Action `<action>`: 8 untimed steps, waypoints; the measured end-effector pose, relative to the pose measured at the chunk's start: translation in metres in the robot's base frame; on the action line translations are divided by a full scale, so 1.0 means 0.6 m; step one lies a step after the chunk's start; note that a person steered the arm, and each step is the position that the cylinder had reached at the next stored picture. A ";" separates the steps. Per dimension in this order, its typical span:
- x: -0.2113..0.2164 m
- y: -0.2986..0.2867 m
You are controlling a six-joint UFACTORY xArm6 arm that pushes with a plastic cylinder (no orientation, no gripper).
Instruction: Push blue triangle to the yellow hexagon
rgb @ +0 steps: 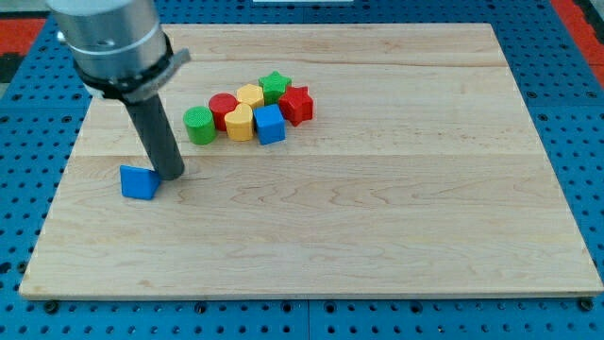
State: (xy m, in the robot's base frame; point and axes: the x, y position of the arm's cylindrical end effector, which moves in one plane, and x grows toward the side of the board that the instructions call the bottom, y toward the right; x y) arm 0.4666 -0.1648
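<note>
The blue triangle (pixel 139 181) lies on the wooden board at the view's left. My tip (pixel 173 175) rests on the board just right of it, touching or nearly touching its right side. The yellow hexagon (pixel 250 95) sits in a cluster of blocks toward the view's top centre, up and right of the triangle.
The cluster also holds a green cylinder (pixel 199 124), a red cylinder (pixel 224 109), a yellow heart-like block (pixel 240 123), a blue cube (pixel 270 124), a green star (pixel 275 86) and a red star (pixel 296 104). The wooden board (pixel 377 217) lies on a blue pegboard.
</note>
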 end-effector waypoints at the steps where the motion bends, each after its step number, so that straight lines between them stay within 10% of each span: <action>1: 0.052 -0.001; 2: 0.113 -0.021; 5: -0.070 -0.070; 8: 0.020 -0.051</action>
State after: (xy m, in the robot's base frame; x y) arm 0.4784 -0.1952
